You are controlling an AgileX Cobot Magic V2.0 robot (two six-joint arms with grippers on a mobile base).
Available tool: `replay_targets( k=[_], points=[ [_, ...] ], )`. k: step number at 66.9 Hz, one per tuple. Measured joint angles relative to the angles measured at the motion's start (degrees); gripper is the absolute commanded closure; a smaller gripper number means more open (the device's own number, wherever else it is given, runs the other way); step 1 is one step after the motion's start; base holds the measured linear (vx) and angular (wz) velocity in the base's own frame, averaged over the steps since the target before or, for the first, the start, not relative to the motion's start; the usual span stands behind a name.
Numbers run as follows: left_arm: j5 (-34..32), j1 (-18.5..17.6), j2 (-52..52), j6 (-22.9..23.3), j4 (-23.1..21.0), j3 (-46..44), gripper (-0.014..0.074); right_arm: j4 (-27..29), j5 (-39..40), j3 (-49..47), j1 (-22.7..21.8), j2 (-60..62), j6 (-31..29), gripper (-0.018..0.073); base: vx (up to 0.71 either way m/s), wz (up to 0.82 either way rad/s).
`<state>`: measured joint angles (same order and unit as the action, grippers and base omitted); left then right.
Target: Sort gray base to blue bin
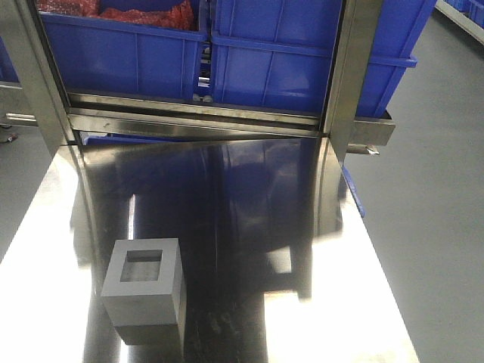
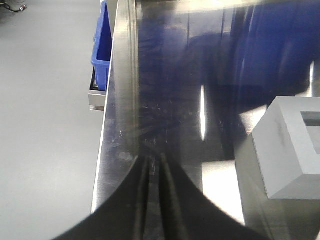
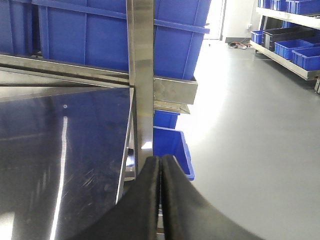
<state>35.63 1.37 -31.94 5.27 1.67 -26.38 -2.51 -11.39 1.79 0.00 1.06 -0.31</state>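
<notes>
Matte gray box-shaped base (image 1: 144, 291) with square recess facing up on reflective steel table (image 1: 249, 219), left gripper (image 2: 155, 161) slightly open and right gripper (image 3: 160, 161) pressed closed, both empty

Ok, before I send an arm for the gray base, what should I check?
1. Gray base standing free on the table, recess up: ok.
2. Left gripper open for a grasp: not ok, only slightly open and empty.
3. Right gripper open: not ok, shut and empty.
4. Steel between left gripper and gray base bare: ok.
5. Blue bin, low beside the table's right side, has room inside: cannot tell.
</notes>
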Motion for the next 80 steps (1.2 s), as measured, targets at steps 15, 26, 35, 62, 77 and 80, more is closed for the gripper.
replay_targets(
  k=[15, 26, 35, 62, 77, 80],
  points=[
    [0.0, 0.0, 0.0, 0.0, 0.0, 0.0, 0.0246, 0.0, 0.0, 0.0, 0.0, 0.0, 0.0, 0.0564, 0.0, 0.0],
    [0.0, 0.0, 0.0, 0.0, 0.0, 0.0, 0.0225, 0.0, 0.0, 0.0, 0.0, 0.0, 0.0, 0.0564, 0.0, 0.0],
    [0.0, 0.0, 0.0, 0.0, 0.0, 0.0, 0.0228, 0.0, 0.0, 0.0, 0.0, 0.0, 0.0, 0.0564, 0.0, 0.0],
    [-1.4, 0.0, -1.8, -1.8, -16.1, 0.0, 0.0228, 0.0, 0.0, 0.0, 0.0, 0.0, 0.0, 0.0564, 0.0, 0.0],
    [-1.6, 0.0, -8.6, -23.1, -41.1, -1.2, 0.0228, 0.0, 0.0, 0.0, 0.0, 0.0, 0.0, 0.0564, 0.0, 0.0],
    [-1.6, 0.0, -10.4, -27.3, -46.1, -1.7, 0.0228, 0.0, 0.0, 0.0, 0.0, 0.0, 0.0, 0.0564, 0.0, 0.0]
  ],
)
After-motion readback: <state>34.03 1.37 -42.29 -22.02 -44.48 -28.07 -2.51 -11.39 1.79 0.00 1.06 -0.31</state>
